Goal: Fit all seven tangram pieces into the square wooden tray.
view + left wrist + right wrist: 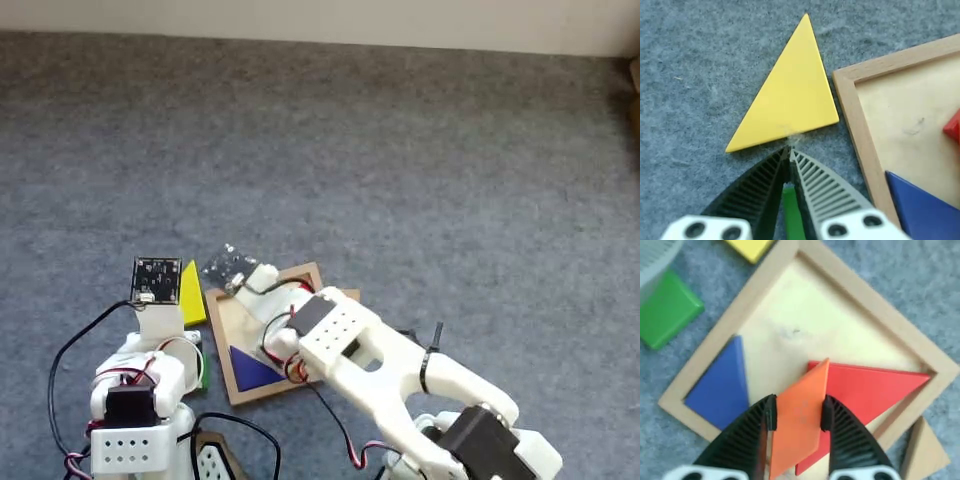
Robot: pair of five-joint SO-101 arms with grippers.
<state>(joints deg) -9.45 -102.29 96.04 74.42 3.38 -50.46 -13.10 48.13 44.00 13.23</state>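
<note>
The right end effector point(798, 407) is clenched on the orange piece point(797, 440), its 2 fingers pressing opposite edges and holding it tilted over the square wooden tray point(870, 307), with one end overlapping the red triangle point(870, 385). The red triangle lies in the tray along one wall, and the blue triangle point(720, 390) lies in the corner across from it. The yellow triangle point(790, 90) lies flat on the table point(400, 150) just beside a tray corner. The left end effector point(789, 152) is closed, its tips together and touching the triangle's near edge, with the green piece point(665, 312) beneath it outside the tray. A tan piece point(925, 450) lies against the tray's outer rim. The pieces look thin, stiff, light and smooth-faced, so they should slide easily on the wood and slip from a loose pinch. An edge-to-edge hold across the narrow width, like the one on the orange piece, seems the safest. A flat piece on the fuzzy table offers little edge to get under. In the high view the right arm covers much of the tray. I count 6 pieces, and the orange piece's full outline is cut off by the fingers.
</note>
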